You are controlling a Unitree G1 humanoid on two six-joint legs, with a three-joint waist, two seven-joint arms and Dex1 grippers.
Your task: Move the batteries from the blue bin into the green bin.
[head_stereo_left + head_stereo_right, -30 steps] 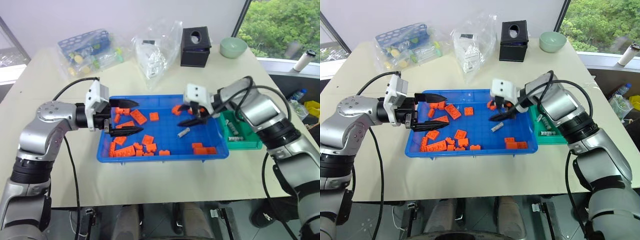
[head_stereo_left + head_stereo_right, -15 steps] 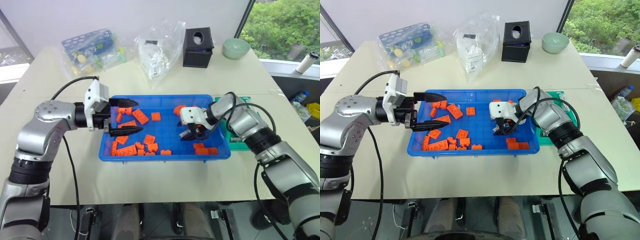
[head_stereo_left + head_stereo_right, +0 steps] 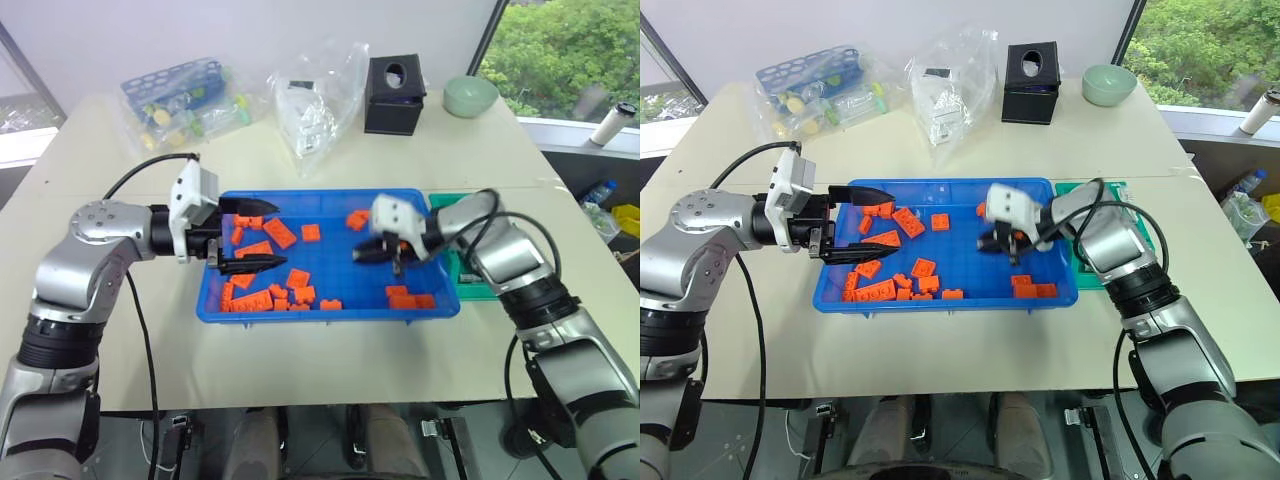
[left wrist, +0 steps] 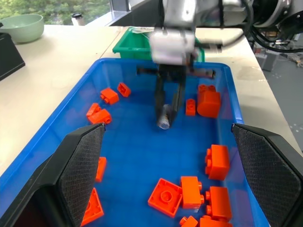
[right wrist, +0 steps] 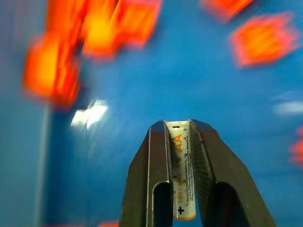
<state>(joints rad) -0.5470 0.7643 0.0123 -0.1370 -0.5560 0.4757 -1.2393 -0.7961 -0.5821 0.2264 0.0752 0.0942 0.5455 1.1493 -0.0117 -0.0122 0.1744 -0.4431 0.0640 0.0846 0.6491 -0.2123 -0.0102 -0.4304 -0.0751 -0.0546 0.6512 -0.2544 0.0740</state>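
Above blue bin, right claw now clamping battery

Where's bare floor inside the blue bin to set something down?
Blue bin: bare strip through the middle, between the orange bricks by the open left gripper and the right gripper, shut on a battery. Crowded: the left end and the right front corner.

— Bright blue bin, scattered orange bricks, green bin beside it.
— Black fingers; silver-grey battery with orange "AA" lettering and black print. Beige worktop, black box, pale green bowl.
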